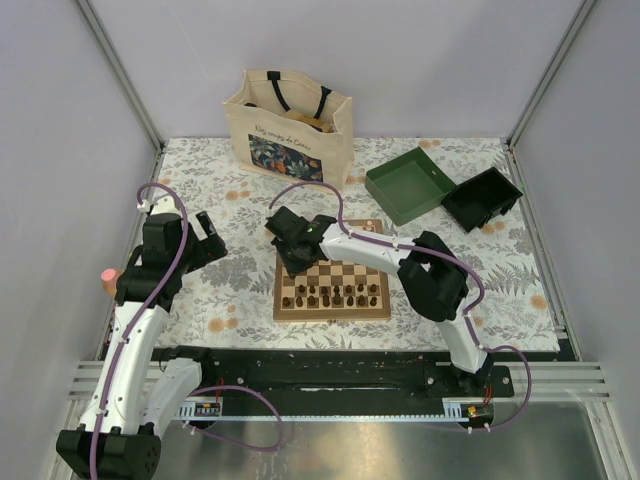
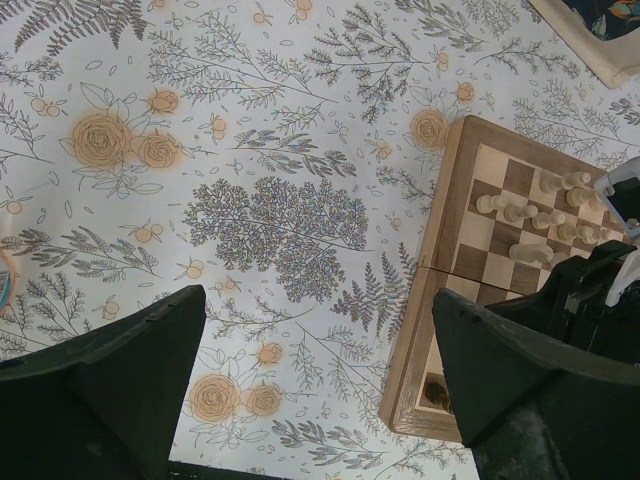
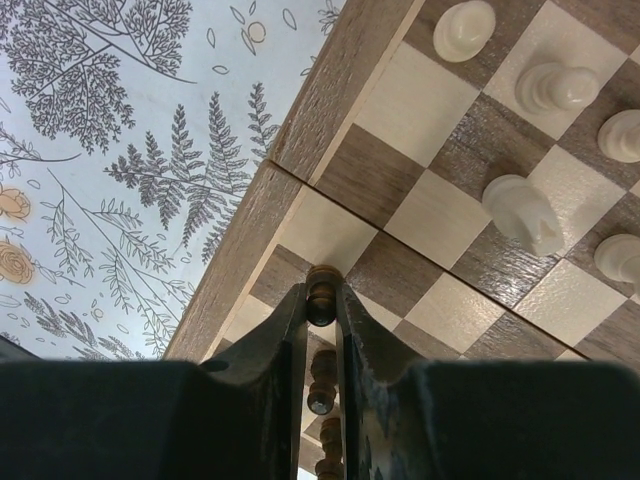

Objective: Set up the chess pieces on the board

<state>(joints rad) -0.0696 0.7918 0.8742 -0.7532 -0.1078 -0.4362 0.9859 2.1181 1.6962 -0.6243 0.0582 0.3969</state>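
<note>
Though the script on the tote bag is too small to read, green box open beside a black tray, right gripper pinching a dark piece over the board at its edge squares, pale pieces nearby, left gripper spread above the tablecloth.

We see the left arm and the right arm built of white shells joined by chunky black joints, each on a black base low in the frame. A purple cable loops along each. The left gripper shows broad matte-black wedge fingers. The right gripper has the same broad dark ones.
</note>
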